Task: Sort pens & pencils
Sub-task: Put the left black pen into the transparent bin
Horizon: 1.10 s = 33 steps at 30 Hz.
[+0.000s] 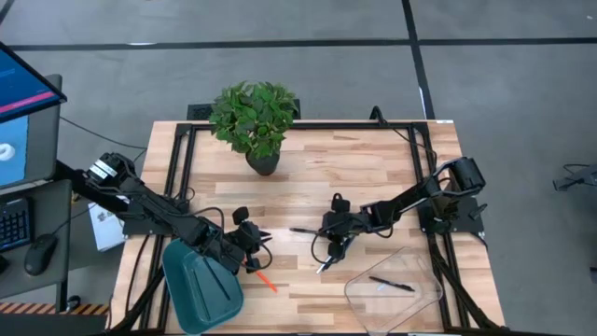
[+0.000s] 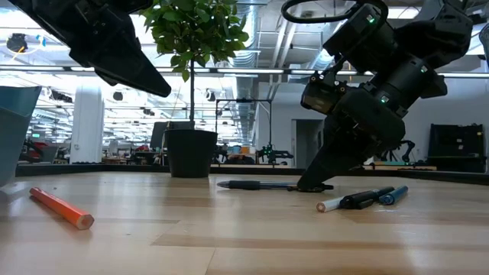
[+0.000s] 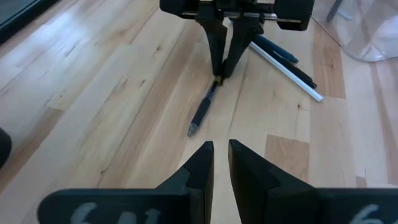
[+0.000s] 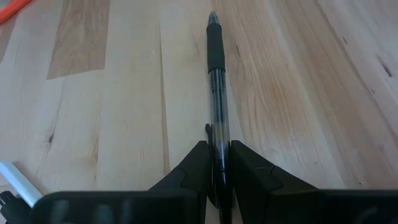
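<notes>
A black pen (image 4: 216, 74) lies on the wooden table (image 1: 373, 168) near its middle, and my right gripper (image 4: 219, 163) is shut on its rear end. In the high view this pen (image 1: 303, 230) points toward my left gripper (image 1: 264, 239). That gripper hovers slightly open above the table with nothing between its fingers (image 3: 205, 163). An orange pencil (image 1: 266, 279) lies by the teal tray (image 1: 201, 285). A whitish pen, a dark one and a blue one (image 2: 363, 199) lie together near my right gripper (image 2: 313, 183). My right gripper pinches the black pen's clip end (image 4: 216, 140) between its two fingers. The fingers slant down from the table's right side and run along the pen, not across it. The pen lies flat on the table, its grip end (image 2: 229, 184) pointing toward the table's left.
A potted plant (image 1: 254, 121) stands at the far middle. A clear container (image 1: 392, 289) at the near right holds one dark pen (image 1: 390, 284). The teal tray leans at the near left edge. Bare wood lies between the plant and the grippers.
</notes>
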Available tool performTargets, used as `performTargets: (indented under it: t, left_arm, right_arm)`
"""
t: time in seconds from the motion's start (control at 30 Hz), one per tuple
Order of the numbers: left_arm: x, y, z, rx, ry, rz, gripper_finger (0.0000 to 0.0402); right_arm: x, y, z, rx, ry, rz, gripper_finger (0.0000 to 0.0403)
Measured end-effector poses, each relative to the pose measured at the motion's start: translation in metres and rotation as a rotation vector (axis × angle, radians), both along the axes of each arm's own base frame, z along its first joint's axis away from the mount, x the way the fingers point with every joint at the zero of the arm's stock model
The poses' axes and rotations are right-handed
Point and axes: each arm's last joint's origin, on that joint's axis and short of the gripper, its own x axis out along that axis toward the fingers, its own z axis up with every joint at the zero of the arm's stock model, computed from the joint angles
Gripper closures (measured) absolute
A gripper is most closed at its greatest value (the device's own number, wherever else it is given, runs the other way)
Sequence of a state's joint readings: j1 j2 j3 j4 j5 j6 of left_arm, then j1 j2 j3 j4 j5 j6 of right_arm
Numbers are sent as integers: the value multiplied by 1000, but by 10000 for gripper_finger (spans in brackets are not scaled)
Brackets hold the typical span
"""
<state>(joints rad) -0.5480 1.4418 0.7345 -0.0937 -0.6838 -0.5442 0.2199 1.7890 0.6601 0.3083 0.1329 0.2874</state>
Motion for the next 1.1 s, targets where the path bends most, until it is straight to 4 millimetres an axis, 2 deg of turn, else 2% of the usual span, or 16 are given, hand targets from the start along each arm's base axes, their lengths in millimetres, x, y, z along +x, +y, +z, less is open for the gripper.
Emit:
performTargets:
  t: [0.77,1.1]
  left_arm:
    - [-2,1,-2,-13,17,24,360]
    - [-2,1,-2,-13,19,24,360]
  right_arm:
    - [4,-3,3,-6,-43,2,322]
    - [3,-4,14,-9,-70,10,343]
